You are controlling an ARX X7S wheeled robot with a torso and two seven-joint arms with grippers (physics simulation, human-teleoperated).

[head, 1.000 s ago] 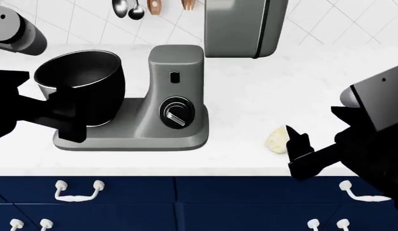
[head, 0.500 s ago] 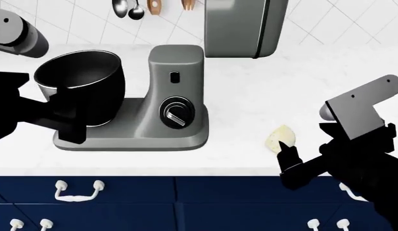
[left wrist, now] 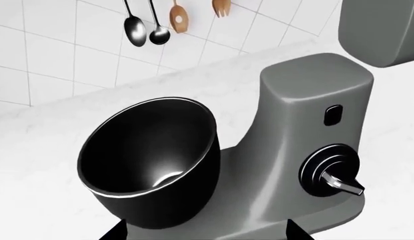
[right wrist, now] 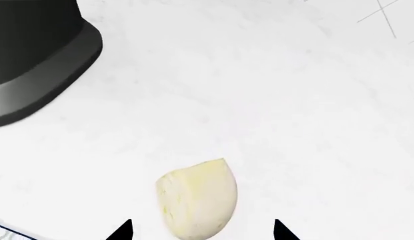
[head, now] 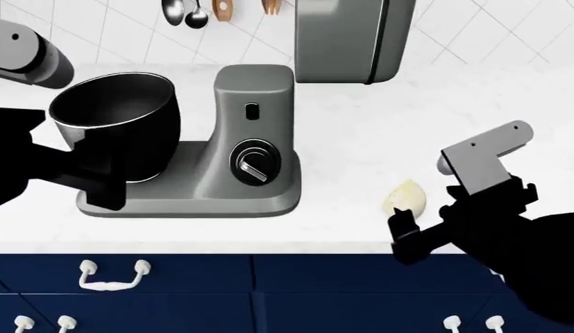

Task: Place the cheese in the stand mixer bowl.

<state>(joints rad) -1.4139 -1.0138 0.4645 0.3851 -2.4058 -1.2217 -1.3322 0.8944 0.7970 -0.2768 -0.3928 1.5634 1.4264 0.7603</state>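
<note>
R gripper (right wrist: pixel 201 231) is being held spread wide, fingertips either side of the cheese (right wrist: pixel 196 205), not touching it. Cheese is lying on the white counter (head: pixel 361 139) near its front edge, well apart from the stand mixer bowl (head: pixel 115 121). L gripper (left wrist: pixel 201 234) is being cut off by the frame edge; only two dark tips seen, apart, nothing between. No writing is readable on the mixer body (head: pixel 254 132). Bowl interior is being shown by L wrist cam and head cam.
</note>
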